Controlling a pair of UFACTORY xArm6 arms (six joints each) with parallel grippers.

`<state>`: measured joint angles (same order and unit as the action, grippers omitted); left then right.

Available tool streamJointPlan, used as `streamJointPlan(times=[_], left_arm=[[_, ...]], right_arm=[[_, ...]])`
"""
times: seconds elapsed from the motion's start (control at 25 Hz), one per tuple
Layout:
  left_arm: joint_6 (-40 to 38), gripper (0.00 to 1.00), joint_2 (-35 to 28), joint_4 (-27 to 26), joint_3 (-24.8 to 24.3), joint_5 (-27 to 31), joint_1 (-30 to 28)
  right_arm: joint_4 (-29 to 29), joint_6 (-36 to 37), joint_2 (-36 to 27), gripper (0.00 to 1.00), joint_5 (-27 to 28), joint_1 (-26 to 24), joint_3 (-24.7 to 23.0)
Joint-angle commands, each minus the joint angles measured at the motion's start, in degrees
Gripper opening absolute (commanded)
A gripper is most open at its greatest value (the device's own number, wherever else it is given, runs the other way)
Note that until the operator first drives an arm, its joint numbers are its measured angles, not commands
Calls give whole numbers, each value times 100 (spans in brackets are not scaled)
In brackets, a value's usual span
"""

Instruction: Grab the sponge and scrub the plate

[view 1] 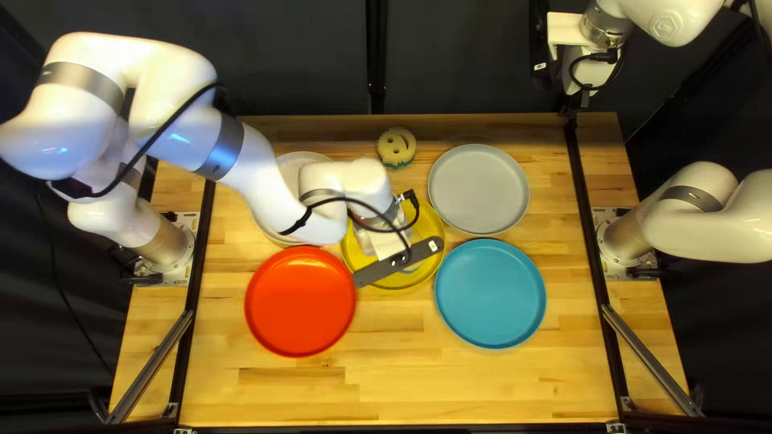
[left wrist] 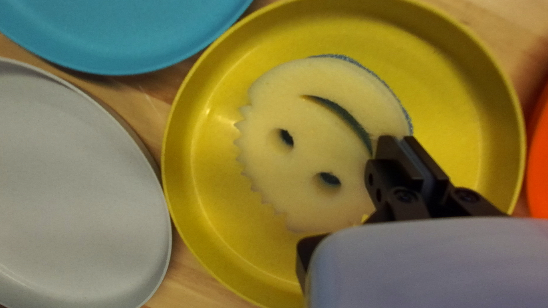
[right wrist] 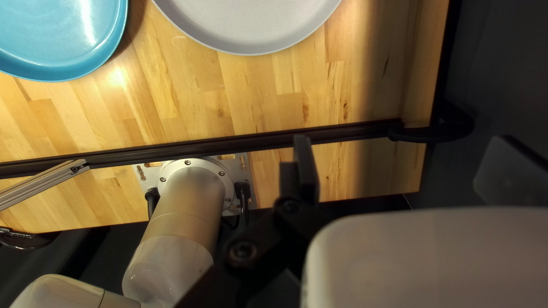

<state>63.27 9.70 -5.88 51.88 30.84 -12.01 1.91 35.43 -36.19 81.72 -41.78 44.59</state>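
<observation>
My left gripper (view 1: 388, 241) is low over the yellow plate (view 1: 435, 229) in the top left view, its fingertips hidden there. In the left wrist view my left gripper (left wrist: 407, 149) is shut on one edge of a round cream sponge (left wrist: 308, 131) with a smiling face, notched edge and blue underside. This sponge lies within the yellow plate (left wrist: 197, 228). My right gripper (view 1: 574, 104) hangs near the table's far right corner. Seen from its own wrist, the right gripper (right wrist: 399, 165) stands open with nothing between its fingers.
A second smiling sponge (view 1: 396, 147) lies near the table's far edge. The red plate (view 1: 300, 301), blue plate (view 1: 490, 293) and grey plate (view 1: 478, 189) surround the yellow one. Another pale plate (view 1: 265, 225) is partly covered by my left arm.
</observation>
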Motion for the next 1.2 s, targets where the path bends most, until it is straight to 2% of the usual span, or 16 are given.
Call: streamJointPlan(times=[0.04,0.16,0.32,0.48,0.76,0.8,1.08,1.2], left_arm=[[-1187,0,-62,687,116,-27,-815],[-1844,0,132,1128,359,-64,-1259],[-2201,0,488,1435,654,-196,-1524],[-2260,0,674,1568,777,-341,-1575],[-2118,0,674,1489,717,-461,-1540],[-2117,100,642,1463,681,-478,-1530],[-1976,100,461,1302,473,-526,-1388],[-1608,100,42,1066,138,-377,-1078]], right_arm=[[0,0,0,100,0,0,0],[0,0,0,100,0,0,0],[0,0,0,100,0,0,0],[0,0,0,100,0,0,0],[0,0,0,100,0,0,0],[0,0,0,100,0,0,0],[0,0,0,100,0,0,0],[0,0,0,100,0,0,0]])
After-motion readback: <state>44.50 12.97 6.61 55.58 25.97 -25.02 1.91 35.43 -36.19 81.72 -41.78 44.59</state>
